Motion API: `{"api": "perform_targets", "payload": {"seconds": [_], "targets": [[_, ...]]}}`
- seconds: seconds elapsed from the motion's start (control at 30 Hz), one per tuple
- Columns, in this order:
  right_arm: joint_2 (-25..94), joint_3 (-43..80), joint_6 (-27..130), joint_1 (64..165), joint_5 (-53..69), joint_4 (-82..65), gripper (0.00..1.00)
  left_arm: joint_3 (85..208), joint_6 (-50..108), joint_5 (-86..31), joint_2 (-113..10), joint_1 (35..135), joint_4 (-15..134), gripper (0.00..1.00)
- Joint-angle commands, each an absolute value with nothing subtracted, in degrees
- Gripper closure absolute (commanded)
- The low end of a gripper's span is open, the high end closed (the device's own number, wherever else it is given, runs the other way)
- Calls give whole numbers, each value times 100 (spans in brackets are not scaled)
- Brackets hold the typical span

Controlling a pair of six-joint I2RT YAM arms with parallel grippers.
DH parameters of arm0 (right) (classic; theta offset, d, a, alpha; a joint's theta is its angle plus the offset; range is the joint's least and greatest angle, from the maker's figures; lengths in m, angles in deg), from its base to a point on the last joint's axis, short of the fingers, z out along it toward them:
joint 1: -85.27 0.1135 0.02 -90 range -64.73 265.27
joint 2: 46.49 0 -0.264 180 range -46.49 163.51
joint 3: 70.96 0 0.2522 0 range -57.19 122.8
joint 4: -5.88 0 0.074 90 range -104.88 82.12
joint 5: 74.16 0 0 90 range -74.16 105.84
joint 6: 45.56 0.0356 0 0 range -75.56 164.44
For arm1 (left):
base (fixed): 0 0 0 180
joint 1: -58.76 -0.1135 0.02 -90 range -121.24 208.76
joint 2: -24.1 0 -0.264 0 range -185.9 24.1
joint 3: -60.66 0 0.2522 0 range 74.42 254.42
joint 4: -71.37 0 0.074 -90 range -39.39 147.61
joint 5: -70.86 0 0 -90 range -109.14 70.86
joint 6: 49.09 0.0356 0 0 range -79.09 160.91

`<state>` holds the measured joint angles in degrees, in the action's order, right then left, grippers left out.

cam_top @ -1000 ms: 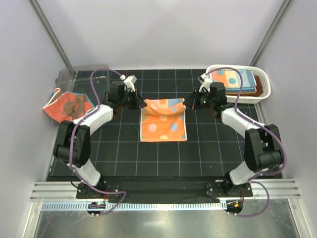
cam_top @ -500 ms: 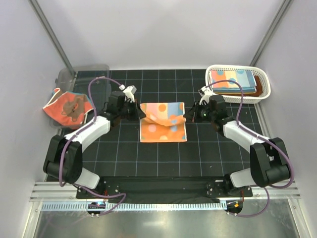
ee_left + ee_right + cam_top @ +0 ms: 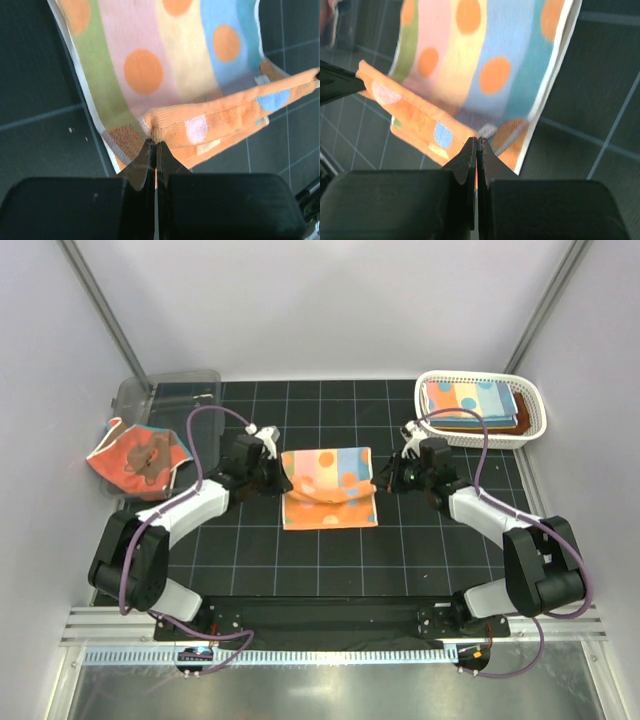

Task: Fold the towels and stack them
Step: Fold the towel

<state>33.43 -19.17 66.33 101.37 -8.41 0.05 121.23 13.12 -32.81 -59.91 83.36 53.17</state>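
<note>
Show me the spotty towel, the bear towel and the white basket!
spotty towel [image 3: 330,490]: top view, on the middle of the cloth.
bear towel [image 3: 137,456]: top view, on its middle, by the brown bear.
white basket [image 3: 500,440]: top view, on its near wall.

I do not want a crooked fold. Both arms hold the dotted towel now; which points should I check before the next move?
1. The left gripper is shut on a corner of the dotted towel: ok.
2. The right gripper is shut on the other lifted corner: ok.
3. The lifted edge is level between the two grippers: ok in the top view.
4. The near edge of the towel lies flat on the mat: ok.
5. Each grip holds one layer only: cannot tell.
</note>
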Motion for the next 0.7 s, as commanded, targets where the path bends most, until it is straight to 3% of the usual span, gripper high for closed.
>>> {"api": "perform_targets", "payload": {"seconds": [0.0,0.2,0.33,0.5,0.67], "targets": [[3366,-993,6624,10171,-421,241,99,13091,1524,-2706,-6071,8293,5280,100],[4481,1274,6070,10057,-244,-190,99,15707,1797,-2809,-7476,7915,4540,100],[5254,2356,5841,9855,-384,-357,99,16511,1867,-3073,-7917,7608,4460,100],[5371,2263,5797,9810,-788,-314,99,16189,1929,-3407,-7944,7590,4697,100],[5028,814,6025,9819,-920,450,99,14408,1455,-3557,-7575,7598,5725,100]]}}
